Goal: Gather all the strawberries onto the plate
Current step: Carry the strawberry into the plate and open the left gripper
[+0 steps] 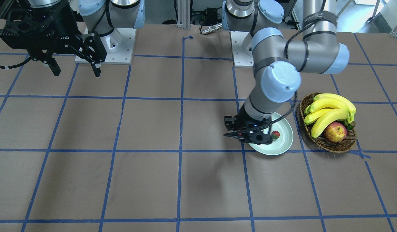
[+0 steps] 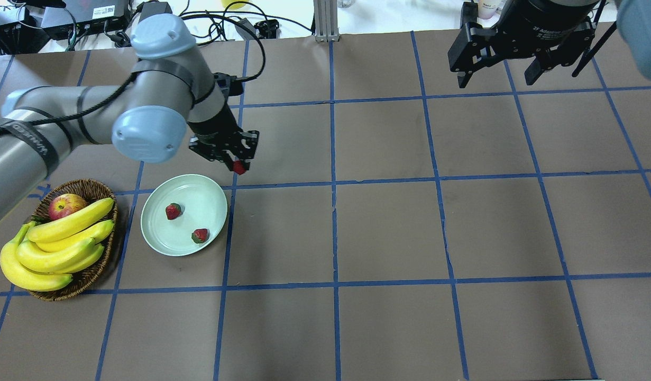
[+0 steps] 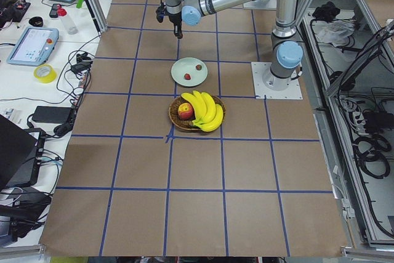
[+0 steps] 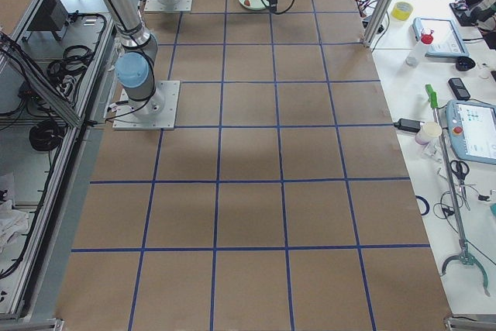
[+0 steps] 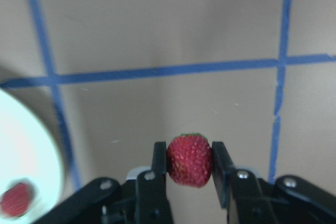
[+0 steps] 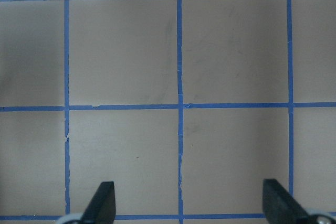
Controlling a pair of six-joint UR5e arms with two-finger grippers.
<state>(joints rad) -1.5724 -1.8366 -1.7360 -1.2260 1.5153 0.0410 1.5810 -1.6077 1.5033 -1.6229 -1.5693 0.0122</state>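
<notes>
While the left gripper (image 2: 235, 161) hangs over the tabletop (image 2: 388, 227), its jaws are clamped on the held strawberry (image 5: 189, 160), pinching it across its widest part. The berry is dark red, bumpy and seeded, with a sliver of green at one end. It looks light and soft, so I would expect it to bruise under a hard squeeze and to roll once let go. A gentle grip across the middle, as here, seems right.

The wrist view shows bare paper under the fruit and the plate (image 2: 198, 193) off to one side, so the berry appears to be just beside the rim rather than over it. The plate is pale, glossy and shallow, and lies towards the tabletop's left edge. It holds two strawberries (image 2: 173, 211) lying apart. A wicker basket (image 2: 92, 188) with bananas (image 2: 66, 238) and an apple (image 2: 66, 205) sits nearer that edge (none of it for collecting). The right gripper (image 6: 190, 203) hovers in front of its own base — jaws spread, holding nothing.
</notes>
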